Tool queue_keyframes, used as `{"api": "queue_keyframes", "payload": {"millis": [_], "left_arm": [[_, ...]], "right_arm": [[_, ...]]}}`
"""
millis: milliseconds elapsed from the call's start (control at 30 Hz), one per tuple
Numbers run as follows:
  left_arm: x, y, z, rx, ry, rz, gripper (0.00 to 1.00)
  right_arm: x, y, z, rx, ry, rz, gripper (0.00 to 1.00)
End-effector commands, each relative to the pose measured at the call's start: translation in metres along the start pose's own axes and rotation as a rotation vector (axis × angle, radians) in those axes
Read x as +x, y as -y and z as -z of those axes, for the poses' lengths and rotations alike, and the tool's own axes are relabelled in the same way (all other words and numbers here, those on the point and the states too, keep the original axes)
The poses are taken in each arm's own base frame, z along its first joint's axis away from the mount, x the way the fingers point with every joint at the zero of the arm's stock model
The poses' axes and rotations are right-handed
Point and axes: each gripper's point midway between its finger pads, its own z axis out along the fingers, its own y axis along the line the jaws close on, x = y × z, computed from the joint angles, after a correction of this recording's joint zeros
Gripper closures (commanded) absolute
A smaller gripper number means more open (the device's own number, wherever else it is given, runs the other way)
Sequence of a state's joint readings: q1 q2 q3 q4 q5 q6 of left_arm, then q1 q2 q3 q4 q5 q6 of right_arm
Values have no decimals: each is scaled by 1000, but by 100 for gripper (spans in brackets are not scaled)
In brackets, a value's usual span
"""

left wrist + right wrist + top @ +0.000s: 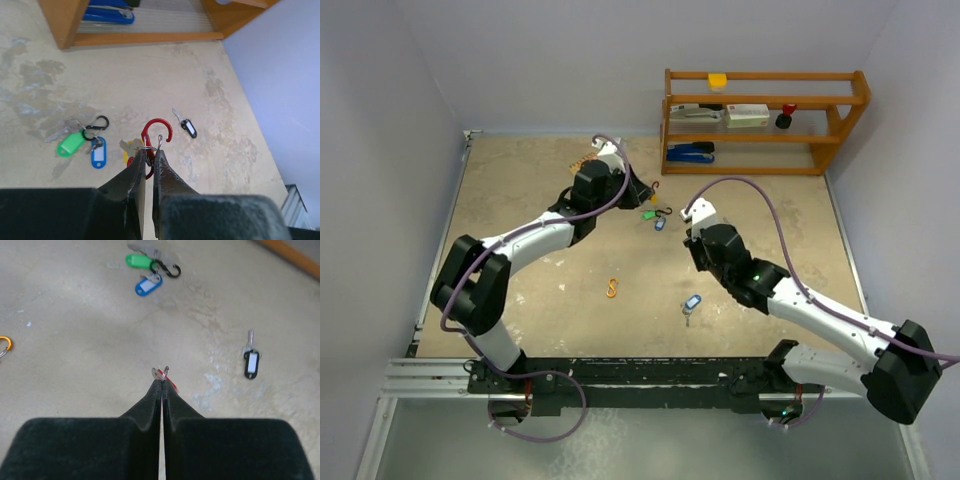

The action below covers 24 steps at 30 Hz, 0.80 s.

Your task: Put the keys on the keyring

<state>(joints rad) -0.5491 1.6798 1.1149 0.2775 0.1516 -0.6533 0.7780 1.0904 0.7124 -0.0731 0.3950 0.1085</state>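
Observation:
My left gripper [150, 151] is shut on a red S-shaped clip [156, 131], held above the table; a yellow-tagged key [128, 149] hangs on it by a thin silver ring. In the top view this gripper [642, 188] is at mid-back. My right gripper [162, 381] is shut on a small silver key with a red tag [171, 384], its ring poking out above the tips. It sits [692, 213] just right of the left one. Green-tagged [70, 143] and blue-tagged [98, 153] keys lie on a black clip [98, 124].
A black-tagged key [188, 127] lies loose right of the red clip. Another blue-tagged key [692, 302] and an orange clip [612, 288] lie nearer the arm bases. A wooden shelf [765, 76] with staplers stands at the back right, with walls on both sides.

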Motion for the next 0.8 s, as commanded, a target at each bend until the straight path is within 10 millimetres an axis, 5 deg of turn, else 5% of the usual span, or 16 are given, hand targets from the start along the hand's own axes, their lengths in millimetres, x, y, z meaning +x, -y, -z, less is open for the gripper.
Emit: {"api": "queue_keyframes", "payload": {"millis": [0, 300, 767], "left_arm": [[-21, 48, 2, 204, 25, -37, 100], [-10, 69, 2, 266, -24, -79, 100], [3, 75, 0, 281, -84, -113, 100]], "right_arm": [[-63, -1, 5, -73, 238, 198, 100], [-98, 23, 2, -241, 384, 117, 100], [-120, 16, -23, -484, 424, 108, 100]]}}
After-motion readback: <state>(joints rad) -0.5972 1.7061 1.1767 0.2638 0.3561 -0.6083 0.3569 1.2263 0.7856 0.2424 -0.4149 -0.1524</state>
